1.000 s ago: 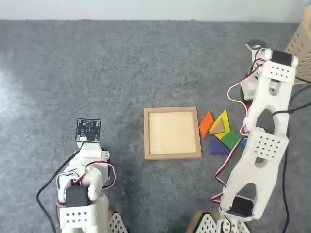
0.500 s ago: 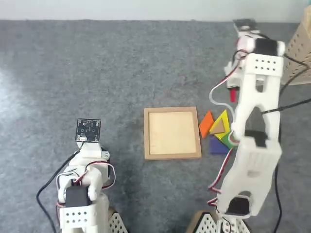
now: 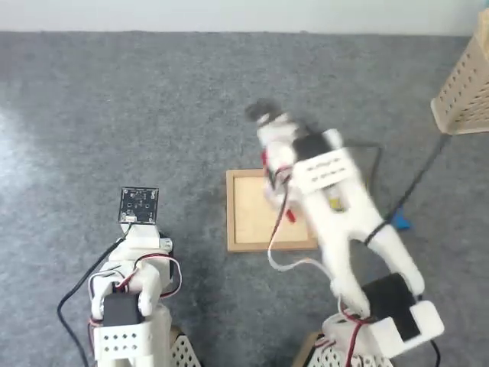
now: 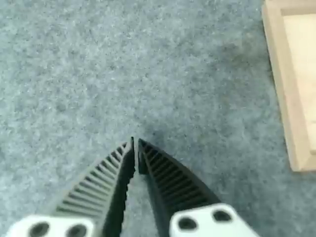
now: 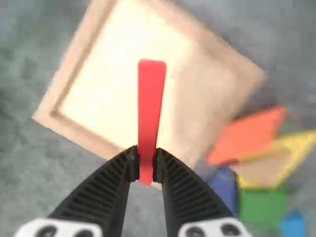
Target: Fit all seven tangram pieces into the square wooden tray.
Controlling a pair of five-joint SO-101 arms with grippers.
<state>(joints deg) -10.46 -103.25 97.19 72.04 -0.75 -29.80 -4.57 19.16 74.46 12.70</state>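
Observation:
In the right wrist view my right gripper (image 5: 144, 150) is shut on a flat red tangram piece (image 5: 150, 108), held on edge above the square wooden tray (image 5: 59, 106). Beside the tray lie the orange (image 5: 247, 136), yellow (image 5: 298, 143), tan (image 5: 266, 170), dark blue (image 5: 224, 185), green (image 5: 261, 207) and light blue (image 5: 294, 222) pieces. From above, the right arm (image 3: 328, 176) leans across the tray (image 3: 230, 222) and hides most of the pile; the light blue piece (image 3: 400, 222) peeks out. My left gripper (image 4: 136, 144) is shut over bare carpet, off the tray's edge (image 4: 281, 84).
Grey carpet covers the table. A perforated wooden box (image 3: 466, 92) stands at the far right edge. The left arm (image 3: 130, 306) sits folded at the near left, well apart from the tray.
The right arm has swung from the far right, back and leftward, to above the tray with the red piece in its gripper. The left arm has not moved.

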